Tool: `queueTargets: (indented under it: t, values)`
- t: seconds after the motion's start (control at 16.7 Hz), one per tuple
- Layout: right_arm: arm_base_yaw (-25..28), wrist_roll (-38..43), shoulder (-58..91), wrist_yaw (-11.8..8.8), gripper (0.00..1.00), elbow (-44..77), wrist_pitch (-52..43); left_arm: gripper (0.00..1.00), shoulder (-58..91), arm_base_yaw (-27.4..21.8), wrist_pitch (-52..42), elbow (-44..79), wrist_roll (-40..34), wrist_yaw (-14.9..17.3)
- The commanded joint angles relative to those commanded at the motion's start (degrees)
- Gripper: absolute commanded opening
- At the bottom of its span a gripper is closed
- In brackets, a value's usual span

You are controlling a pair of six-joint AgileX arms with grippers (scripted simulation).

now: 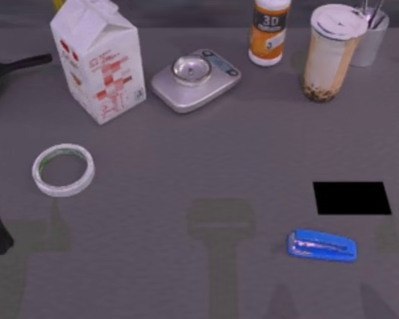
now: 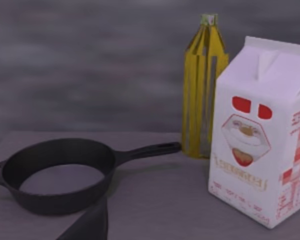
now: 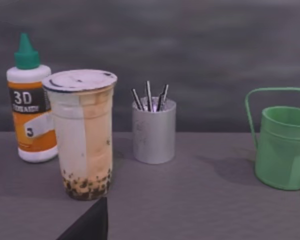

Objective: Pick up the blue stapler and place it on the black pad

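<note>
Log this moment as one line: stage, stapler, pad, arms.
stage: not started | blue stapler: on table, just below pad, apart | black pad: bare, right side | left arm: parked at left edge | right arm: out of top view

Bare table surrounds the blue stapler, black pad just beside.

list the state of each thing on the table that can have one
small bright blue stapler: closed, lying flat, just short of the pad
flat black rectangular pad: bare
white milk carton: upright, closed
lidded bubble tea cup: upright
orange glue bottle: upright, capped
black frying pan: empty
white tape roll: lying flat
</note>
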Motion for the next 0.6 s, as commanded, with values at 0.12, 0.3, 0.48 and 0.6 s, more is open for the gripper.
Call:
queueTargets:
  t: [0.12, 0.3, 0.48, 0.6]
  values:
    - [0.0, 0.0, 0.0, 0.0, 1.0, 0.0, 0.0, 1.0, 0.0, 0.0, 0.0, 0.0, 0.0, 0.0]
    - [1.8, -2.1, 3.6, -0.2, 1.0, 3.6, -2.8, 1.0, 0.0, 0.0, 0.0, 0.0, 0.0, 0.0]
    - [5.4, -6.9, 12.7, -0.3, 1.0, 12.0, -9.3, 1.0, 0.0, 0.0, 0.0, 0.0, 0.0, 0.0]
    - [8.4, -11.2, 21.8, -0.2, 1.0, 19.3, -15.1, 1.0, 0.0, 0.0, 0.0, 0.0, 0.0, 0.0]
